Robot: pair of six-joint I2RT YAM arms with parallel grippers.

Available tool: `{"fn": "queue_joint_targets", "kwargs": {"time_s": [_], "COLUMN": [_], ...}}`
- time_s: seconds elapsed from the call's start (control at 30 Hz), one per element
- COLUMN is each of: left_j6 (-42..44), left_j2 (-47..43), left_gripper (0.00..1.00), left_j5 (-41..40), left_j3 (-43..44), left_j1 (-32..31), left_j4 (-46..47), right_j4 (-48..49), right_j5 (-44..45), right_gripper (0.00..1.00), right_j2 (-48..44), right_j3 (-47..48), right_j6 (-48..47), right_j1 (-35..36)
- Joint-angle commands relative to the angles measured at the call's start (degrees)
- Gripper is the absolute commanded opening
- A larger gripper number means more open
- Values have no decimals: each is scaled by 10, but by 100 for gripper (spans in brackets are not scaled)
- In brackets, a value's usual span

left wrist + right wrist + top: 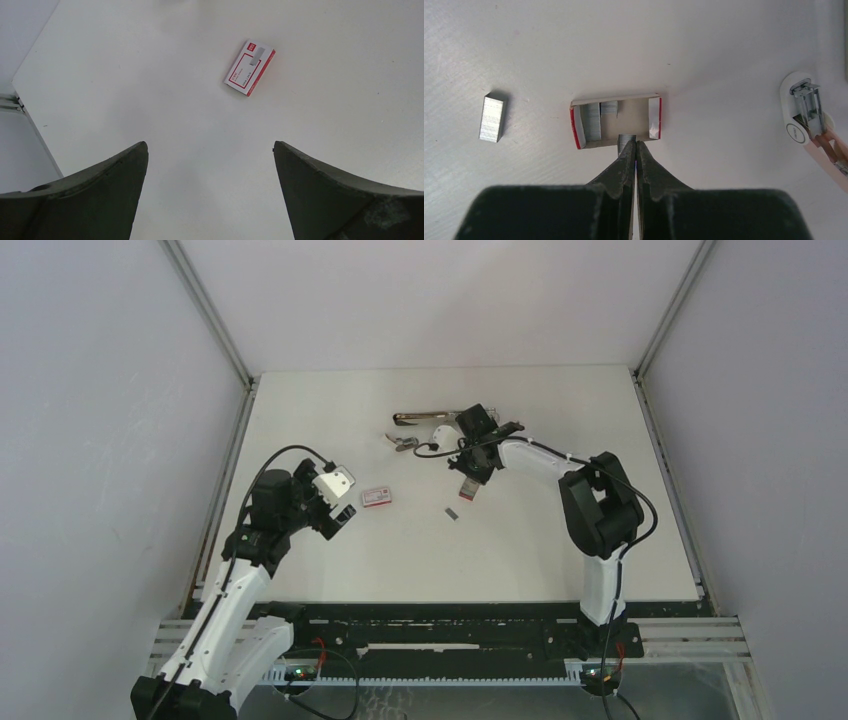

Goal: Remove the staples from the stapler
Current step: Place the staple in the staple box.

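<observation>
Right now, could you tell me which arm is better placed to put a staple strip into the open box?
Right. The right claw is shut on a staple strip at the edge of the open box; the left claw hangs open near the closed box, away from it.

arms (235,600): white links, black joints | cables (290,450): black | left gripper (210,145): dark grey fingers (100,190)

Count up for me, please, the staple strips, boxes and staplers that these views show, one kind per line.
Staple strips: 4, that loose one, two lying in the open box, and one at the tips of the right gripper.
Boxes: 2, the open box and a closed red-and-white box.
Stapler: 1.
Total: 7.
</observation>
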Motion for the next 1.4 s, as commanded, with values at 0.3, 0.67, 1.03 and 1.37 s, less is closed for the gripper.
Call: {"fn": "queue_joint_targets", "kwargs": {"time_s": [0.3, 0.67, 1.03, 1.37], "left_j6": [-3, -4, -3, -4], "left_j2": [-5, -7, -8, -6], "left_gripper": [100, 100, 100, 100], "left_j5": [8, 8, 8, 8], "left_j3": [-11, -11, -11, -11], "left_j1": [4, 4, 4, 3], "left_j4": [20, 19, 20, 19], "right_j4": [28, 27, 25, 23], "right_j5": [6, 4, 10, 7], "right_gripper": [0, 0, 0, 0], "right_j2": [24, 32, 39, 39], "right_j3": [-2, -2, -2, -2], "right_j6": [-6, -4, -6, -6], "right_j1": [3, 9, 14, 15]}}
